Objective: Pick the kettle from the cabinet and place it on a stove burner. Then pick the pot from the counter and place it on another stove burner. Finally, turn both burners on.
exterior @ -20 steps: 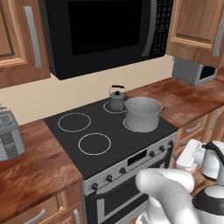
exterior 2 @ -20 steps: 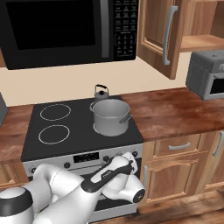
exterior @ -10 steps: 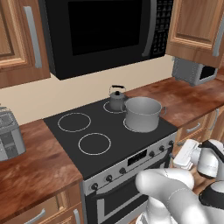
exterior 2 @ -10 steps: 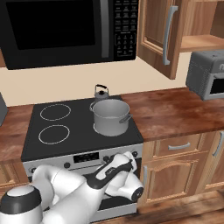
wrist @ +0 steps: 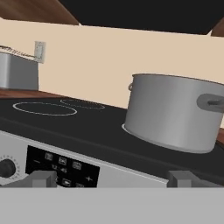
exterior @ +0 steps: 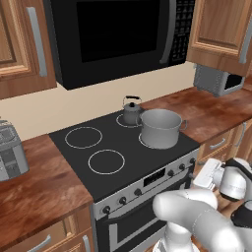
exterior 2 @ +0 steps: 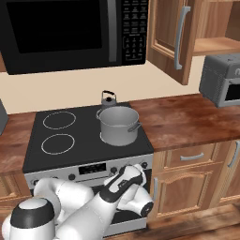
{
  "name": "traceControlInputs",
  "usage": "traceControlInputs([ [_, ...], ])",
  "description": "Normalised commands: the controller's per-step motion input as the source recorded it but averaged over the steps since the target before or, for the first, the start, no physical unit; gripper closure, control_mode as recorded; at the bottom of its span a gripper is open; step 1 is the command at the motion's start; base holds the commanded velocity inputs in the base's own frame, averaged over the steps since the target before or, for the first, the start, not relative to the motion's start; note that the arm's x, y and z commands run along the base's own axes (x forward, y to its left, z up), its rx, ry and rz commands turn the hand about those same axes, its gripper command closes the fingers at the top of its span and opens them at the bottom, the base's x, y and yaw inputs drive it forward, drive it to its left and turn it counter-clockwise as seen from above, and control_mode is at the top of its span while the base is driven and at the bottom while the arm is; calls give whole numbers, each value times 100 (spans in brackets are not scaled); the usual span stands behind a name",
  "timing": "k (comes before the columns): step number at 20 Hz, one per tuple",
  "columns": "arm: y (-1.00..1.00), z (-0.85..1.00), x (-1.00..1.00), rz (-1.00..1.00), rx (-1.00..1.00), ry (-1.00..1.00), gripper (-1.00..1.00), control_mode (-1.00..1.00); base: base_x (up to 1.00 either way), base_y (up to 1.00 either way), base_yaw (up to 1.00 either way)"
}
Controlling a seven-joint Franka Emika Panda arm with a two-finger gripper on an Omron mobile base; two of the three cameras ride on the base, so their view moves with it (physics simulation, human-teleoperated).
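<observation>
The small grey kettle (exterior: 131,110) (exterior 2: 108,100) stands on the back right burner of the black cooktop (exterior: 123,147). The wide grey pot (exterior: 161,128) (exterior 2: 118,125) (wrist: 175,111) sits on the front right burner, just in front of the kettle. My gripper (exterior 2: 126,169) (exterior: 204,173) (wrist: 112,179) hangs low before the stove's front panel, below the pot, open, with nothing between its fingertips. Small black knobs (exterior 2: 114,169) (wrist: 5,167) line that panel. The two left burners (exterior: 83,137) (exterior 2: 58,143) are bare. The cabinet (exterior 2: 171,37) stands open above the counter (exterior 2: 187,119).
A black microwave (exterior 2: 70,33) hangs over the stove. A grey toaster oven (exterior 2: 225,84) sits on the right counter and a toaster (exterior: 10,150) on the left one. Wooden drawers (exterior 2: 192,157) flank the oven right of my hand.
My hand has crept slightly up and closer to the stove's front panel. Kettle and pot have not moved.
</observation>
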Motion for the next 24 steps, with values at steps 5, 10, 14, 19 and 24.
traceControlInputs([
  [5, -1, -5, 14, 0, 2, 0, -100, -100, 0, 0, 0],
  [10, -12, -5, 13, 0, 2, 0, -100, -100, 0, 0, 0],
  [14, -19, -7, 10, 0, 3, 0, -100, -100, 0, 0, 0],
  [19, -12, -14, 10, 0, 1, 0, -100, -100, 0, 0, 0],
  [24, -4, -14, 8, 0, 1, 0, -100, -100, 0, 0, 0],
])
